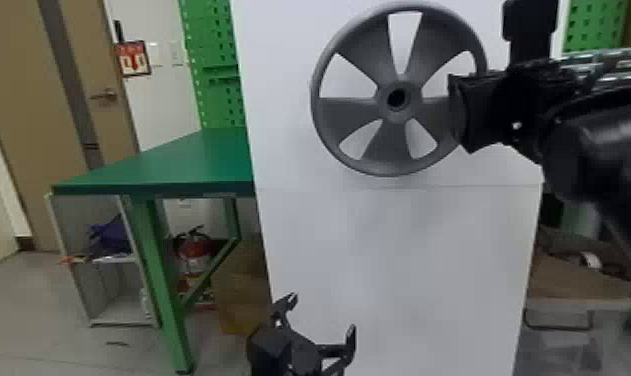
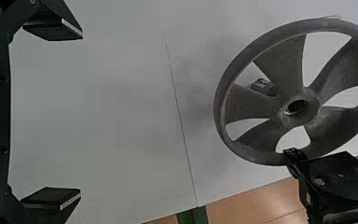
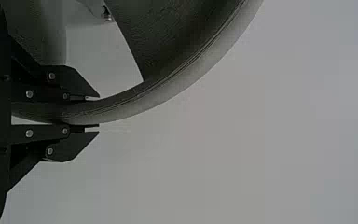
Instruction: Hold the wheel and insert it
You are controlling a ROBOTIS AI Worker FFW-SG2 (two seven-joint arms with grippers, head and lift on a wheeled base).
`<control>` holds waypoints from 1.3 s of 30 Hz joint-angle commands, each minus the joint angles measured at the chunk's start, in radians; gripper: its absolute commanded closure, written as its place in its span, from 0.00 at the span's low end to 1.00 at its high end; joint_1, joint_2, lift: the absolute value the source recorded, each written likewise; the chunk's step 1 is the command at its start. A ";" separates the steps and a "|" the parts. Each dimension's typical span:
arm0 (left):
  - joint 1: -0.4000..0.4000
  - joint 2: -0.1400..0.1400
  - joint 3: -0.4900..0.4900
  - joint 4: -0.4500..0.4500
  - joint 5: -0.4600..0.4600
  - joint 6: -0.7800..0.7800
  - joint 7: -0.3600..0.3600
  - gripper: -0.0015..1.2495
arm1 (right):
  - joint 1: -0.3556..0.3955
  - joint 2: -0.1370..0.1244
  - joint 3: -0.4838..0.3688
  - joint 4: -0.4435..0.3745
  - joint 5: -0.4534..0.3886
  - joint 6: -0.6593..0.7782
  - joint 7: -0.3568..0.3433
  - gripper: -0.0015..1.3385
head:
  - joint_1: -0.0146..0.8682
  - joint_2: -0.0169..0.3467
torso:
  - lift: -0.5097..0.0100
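Cabinet (image 1: 81, 212) with perhaps bluish cloth (image 1: 111, 235)

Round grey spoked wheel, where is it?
In the head view, the grey wheel is right of centre, before the flat white panel, its rim in the black right gripper.

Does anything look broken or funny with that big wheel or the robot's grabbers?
No, nothing stands out. The wheel looks whole, with no cracks that I can see. The right gripper pinches its rim, and the left gripper is open and empty.
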 commanded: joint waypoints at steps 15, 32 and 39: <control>-0.012 0.027 -0.038 0.002 0.019 -0.002 0.018 0.08 | -0.045 0.001 -0.030 0.095 -0.028 -0.018 -0.026 0.86 | 0.41 0.90 | 0.05; -0.020 0.063 -0.069 0.002 0.033 -0.002 0.049 0.08 | -0.059 0.001 -0.016 0.136 -0.054 0.033 -0.151 0.86 | 0.40 0.90 | 0.05; -0.023 0.073 -0.075 0.002 0.038 -0.002 0.049 0.08 | -0.045 0.001 -0.026 0.136 -0.053 0.028 -0.220 0.86 | 0.41 0.90 | 0.05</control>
